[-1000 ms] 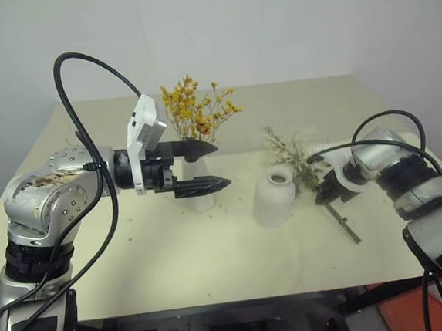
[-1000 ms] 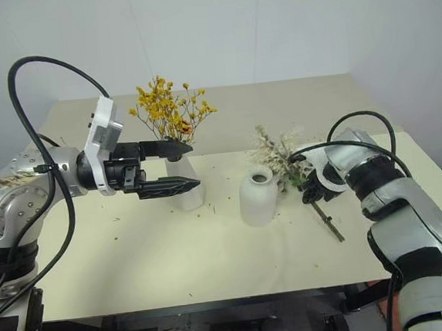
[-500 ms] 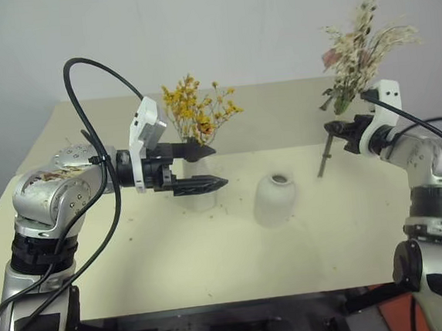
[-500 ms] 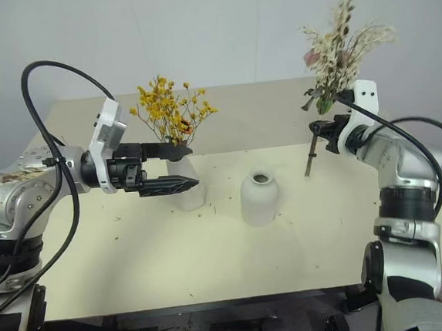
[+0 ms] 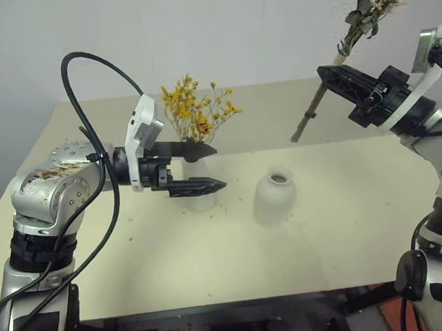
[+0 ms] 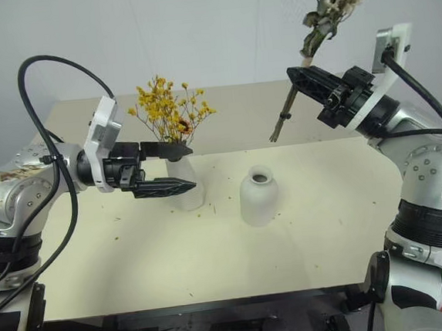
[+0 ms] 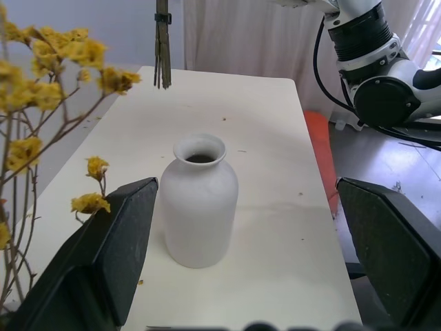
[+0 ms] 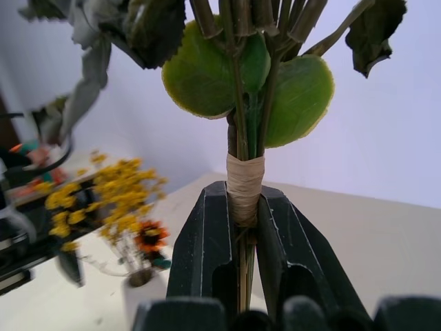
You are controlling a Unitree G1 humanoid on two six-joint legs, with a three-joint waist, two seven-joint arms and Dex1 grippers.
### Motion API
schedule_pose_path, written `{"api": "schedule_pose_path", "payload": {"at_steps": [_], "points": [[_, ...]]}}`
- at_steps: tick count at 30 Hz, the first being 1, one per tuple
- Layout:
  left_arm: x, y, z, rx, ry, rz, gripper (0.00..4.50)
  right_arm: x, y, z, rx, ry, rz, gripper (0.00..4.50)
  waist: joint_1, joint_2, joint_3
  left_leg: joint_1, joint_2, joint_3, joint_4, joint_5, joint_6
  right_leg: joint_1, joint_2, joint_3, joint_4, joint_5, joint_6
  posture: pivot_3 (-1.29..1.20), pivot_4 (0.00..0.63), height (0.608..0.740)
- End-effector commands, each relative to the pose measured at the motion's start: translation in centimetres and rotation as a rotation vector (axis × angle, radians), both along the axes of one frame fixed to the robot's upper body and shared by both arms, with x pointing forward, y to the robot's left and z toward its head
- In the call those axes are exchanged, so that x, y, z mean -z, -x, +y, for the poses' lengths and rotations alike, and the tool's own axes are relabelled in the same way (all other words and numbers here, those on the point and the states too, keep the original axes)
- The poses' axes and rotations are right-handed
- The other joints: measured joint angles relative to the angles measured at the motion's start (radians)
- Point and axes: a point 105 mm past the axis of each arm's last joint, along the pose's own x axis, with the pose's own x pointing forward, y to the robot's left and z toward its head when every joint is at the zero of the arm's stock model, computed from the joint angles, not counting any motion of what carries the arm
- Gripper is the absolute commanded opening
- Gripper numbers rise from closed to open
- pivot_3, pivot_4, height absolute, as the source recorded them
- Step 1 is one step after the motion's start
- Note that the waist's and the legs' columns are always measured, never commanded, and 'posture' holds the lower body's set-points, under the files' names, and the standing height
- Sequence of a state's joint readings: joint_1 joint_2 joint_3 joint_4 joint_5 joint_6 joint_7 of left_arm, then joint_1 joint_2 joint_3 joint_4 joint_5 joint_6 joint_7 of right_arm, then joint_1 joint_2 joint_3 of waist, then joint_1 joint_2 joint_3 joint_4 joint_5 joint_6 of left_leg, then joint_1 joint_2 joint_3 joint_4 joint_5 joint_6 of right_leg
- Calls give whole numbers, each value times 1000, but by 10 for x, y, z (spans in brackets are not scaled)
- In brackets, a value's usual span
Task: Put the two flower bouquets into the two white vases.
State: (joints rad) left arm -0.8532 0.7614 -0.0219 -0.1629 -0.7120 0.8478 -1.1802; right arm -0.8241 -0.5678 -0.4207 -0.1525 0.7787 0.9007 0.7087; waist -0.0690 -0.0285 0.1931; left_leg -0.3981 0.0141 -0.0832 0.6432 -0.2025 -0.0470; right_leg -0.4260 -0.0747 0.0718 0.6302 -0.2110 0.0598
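Pale cream tabletop point(image 5: 214, 267) fills the scene, with a plain white wall behind it. High over the table's right side, the right gripper point(image 6: 300, 79) has its two black fingers pressed together on the tan-wrapped stems of the larger bouquet of green leaves and cream sprigs point(image 6: 324, 13); the stems hang below the fingers, clear of the table, and the foliage rises up past the frame. Below and to the left of it stands the short rounded matte white vase with a narrow neck point(image 5: 275, 196), its mouth bare. Further left, the left gripper point(image 5: 206, 167) is level, fingers spread wide and holding nothing, just in front of the slim white vase point(image 6: 186, 185), which holds the small bunch of yellow-orange dried flowers point(image 5: 197, 111).
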Motion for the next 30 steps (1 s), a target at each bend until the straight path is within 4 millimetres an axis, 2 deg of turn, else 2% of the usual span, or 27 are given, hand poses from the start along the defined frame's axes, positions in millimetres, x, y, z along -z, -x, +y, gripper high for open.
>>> {"api": "schedule_pose_path", "payload": {"at_steps": [1,20,30], "points": [[-9,9,1,31,-1,-62,4500,-2,11,10,-57,44,-27,224,0,0,0,0,0,0,0,0,0,0,0,0,0,0,0,0,150,740],[-3,20,3,36,-10,-57,4500,32,12,25,-107,156,1,224,1,0,0,0,0,0,0,0,0,0,0,0,0,0,0,0,150,740],[-4,20,3,34,-13,-67,4500,59,8,33,-82,188,-7,224,1,0,0,0,0,0,0,0,0,0,0,0,0,0,0,0,150,740]]}}
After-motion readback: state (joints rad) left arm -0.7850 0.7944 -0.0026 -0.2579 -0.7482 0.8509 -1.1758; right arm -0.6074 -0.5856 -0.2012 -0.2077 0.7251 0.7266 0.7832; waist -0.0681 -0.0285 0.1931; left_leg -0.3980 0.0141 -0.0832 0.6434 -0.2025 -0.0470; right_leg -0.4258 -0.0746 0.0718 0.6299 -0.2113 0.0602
